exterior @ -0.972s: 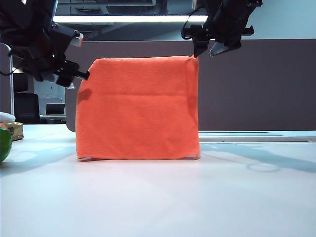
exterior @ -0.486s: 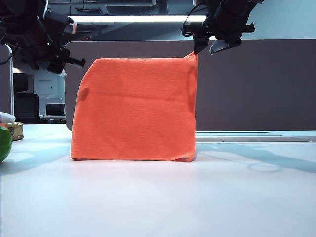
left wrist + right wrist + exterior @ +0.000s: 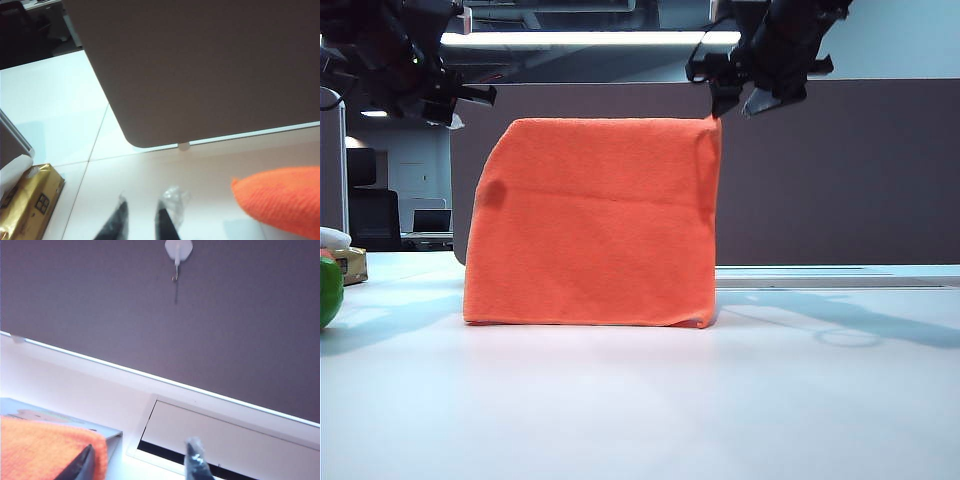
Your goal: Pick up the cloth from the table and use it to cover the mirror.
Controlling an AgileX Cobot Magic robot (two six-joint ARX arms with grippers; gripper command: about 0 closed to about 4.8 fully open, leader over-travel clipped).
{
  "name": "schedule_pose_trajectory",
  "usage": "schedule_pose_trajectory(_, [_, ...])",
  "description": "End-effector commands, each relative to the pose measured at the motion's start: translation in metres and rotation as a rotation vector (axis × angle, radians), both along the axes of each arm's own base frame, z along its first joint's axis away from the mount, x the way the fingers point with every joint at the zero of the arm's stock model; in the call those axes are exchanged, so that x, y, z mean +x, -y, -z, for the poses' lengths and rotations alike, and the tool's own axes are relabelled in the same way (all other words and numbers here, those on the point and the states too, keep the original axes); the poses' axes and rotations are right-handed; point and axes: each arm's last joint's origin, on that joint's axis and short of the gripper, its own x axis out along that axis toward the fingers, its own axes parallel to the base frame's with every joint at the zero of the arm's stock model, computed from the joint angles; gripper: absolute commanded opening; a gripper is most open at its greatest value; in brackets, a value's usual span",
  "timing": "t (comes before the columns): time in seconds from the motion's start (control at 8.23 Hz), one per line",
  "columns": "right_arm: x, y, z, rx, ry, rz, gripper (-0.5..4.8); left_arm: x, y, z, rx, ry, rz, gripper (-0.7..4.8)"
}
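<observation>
Above the cloth (image 3: 590, 225), left gripper (image 3: 470, 97) and right gripper (image 3: 740, 98) hang apart.

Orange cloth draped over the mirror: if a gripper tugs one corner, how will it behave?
The cloth looks floppy: it hangs in a curtain to the table, so it would probably slide or bunch. Its fuzzy nap may resist slipping. The right gripper, open by its top corner, could drag it; the left gripper is clear.

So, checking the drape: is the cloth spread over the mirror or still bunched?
Spread. The cloth hangs flat down to the table, hiding the mirror; left gripper is off it, but right gripper still touches its top corner.
</observation>
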Motion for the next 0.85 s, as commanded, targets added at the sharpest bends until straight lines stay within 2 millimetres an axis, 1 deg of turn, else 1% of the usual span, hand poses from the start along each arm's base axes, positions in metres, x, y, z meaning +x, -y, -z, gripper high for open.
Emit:
schedule_pose_trajectory(0.12, [0.026, -0.01, 0.049, -0.036, -0.063, 0.031, 2.31, -0.001, 0.001, -0.006, -0.017, 0.027, 0.032, 0.76])
schedule_pose_trajectory(0.24, [0.032, -0.009, 0.063, -0.06, -0.091, 0.068, 2.32, -0.001, 0.001, -0.006, -0.017, 0.027, 0.032, 0.76])
schedule_pose_trajectory(0.36, [0.033, -0.008, 0.065, -0.065, -0.094, 0.08, 2.32, -0.001, 0.001, -0.006, -0.017, 0.028, 0.032, 0.76])
schedule_pose_trajectory(0.49, [0.04, 0.008, 0.074, -0.088, -0.136, 0.142, 2.32, -0.002, 0.001, -0.007, -0.017, 0.033, 0.029, 0.76])
schedule_pose_trajectory(0.61, [0.04, 0.011, 0.075, -0.091, -0.145, 0.15, 2.32, -0.002, 0.001, -0.008, -0.018, 0.037, 0.028, 0.75])
schedule_pose_trajectory(0.73, [0.043, 0.021, 0.077, -0.09, -0.162, 0.188, 2.31, -0.002, 0.001, -0.009, -0.02, 0.045, 0.028, 0.75])
schedule_pose_trajectory(0.85, [0.048, 0.052, 0.072, -0.114, -0.157, 0.344, 1.62, -0.007, 0.0, -0.02, -0.056, 0.096, 0.026, 0.33])
